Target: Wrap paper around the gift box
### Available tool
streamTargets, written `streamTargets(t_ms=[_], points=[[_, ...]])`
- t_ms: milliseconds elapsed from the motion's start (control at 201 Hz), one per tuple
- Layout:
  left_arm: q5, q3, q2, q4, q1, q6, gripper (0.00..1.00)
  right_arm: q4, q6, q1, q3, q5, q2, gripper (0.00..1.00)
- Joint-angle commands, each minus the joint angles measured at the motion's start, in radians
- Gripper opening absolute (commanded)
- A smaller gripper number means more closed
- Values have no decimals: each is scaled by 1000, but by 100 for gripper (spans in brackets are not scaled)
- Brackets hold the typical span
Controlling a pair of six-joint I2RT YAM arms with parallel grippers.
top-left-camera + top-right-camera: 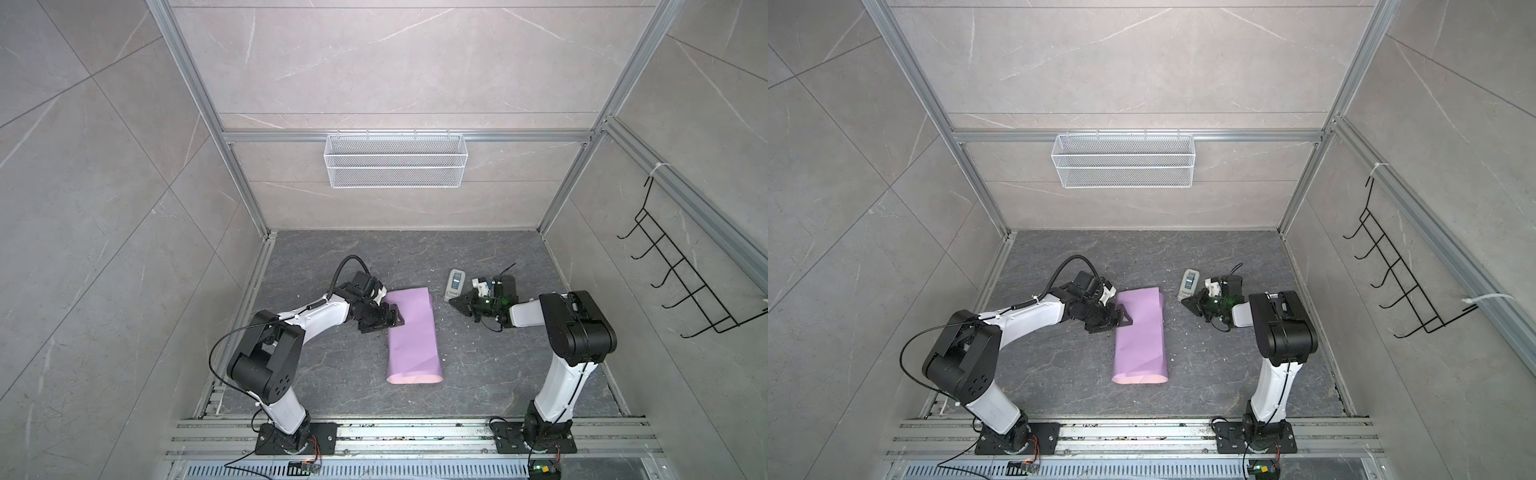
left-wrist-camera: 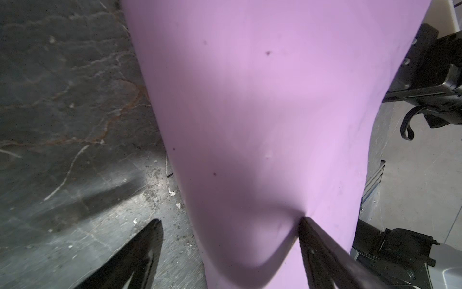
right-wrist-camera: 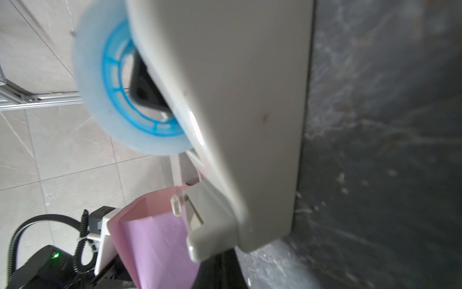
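Two arms are flanking the paper (image 1: pixel 411 332), which is lying on the table (image 1: pixel 332 266) rolled lilac side out, with pink showing at its near end. We are pressing one finger (image 2: pixel 315 240) of our spread left gripper (image 1: pixel 398 316) into its left edge. Our right gripper (image 1: pixel 454 302) is sitting pinched closed just beside the tape dispenser (image 1: pixel 455 283); whether it is gripping anything, we cannot tell. The gift box is hiding from us.

Lilac paper (image 1: pixel 411 332) (pink inside), seemingly a sleeve
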Motion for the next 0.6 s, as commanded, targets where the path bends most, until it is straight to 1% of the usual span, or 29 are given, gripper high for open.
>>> streamTargets(t_ms=[0,448,597], points=[[-43,-20,19,-57,-7,31,86,-190,-94,11,11,67,19,0],[-42,-19,21,-56,-8,30,86,-396,-242,-9,75,142,8,0],[-40,-18,24,-56,-8,30,86,-428,-273,-17,90,136,-7,0]])
